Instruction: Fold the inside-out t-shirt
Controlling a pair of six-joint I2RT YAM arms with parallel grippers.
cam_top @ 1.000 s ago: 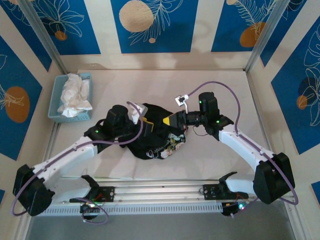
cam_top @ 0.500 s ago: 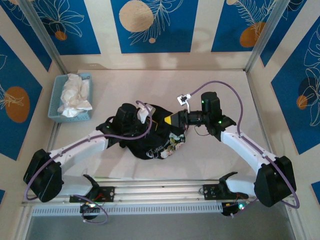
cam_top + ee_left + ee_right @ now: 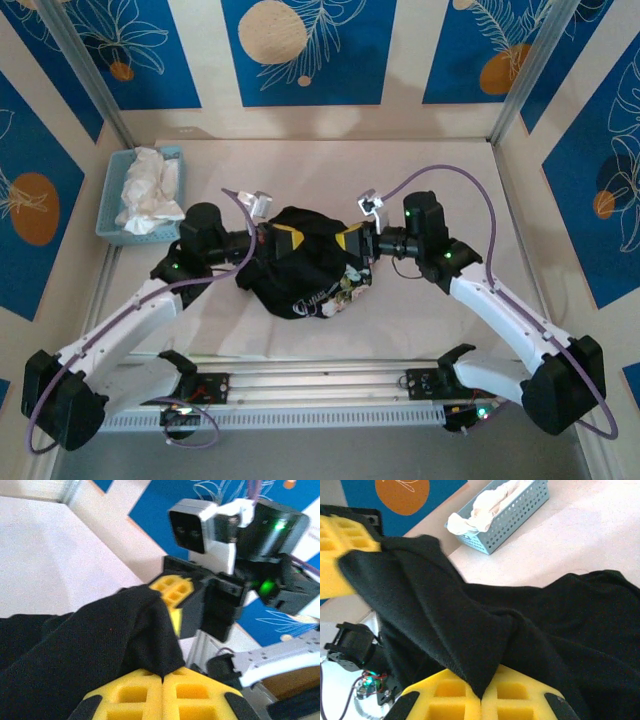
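Observation:
The inside-out t-shirt is a bunched black heap at the table's middle, with a patch of pale print at its near edge. My left gripper is shut on a fold at the heap's upper left. My right gripper is shut on a fold at its upper right. In the left wrist view the yellow fingertips pinch a point of black cloth, and the right gripper's fingers face me. In the right wrist view the jaws clamp a fold of the t-shirt.
A blue basket holding a white cloth garment stands at the back left, also seen as the basket in the right wrist view. Bare table lies around the heap. Patterned walls close in the sides and back.
The left gripper has closed on the shirt and has risen, lifting a fold. The right gripper kept its grip and shifted slightly right.

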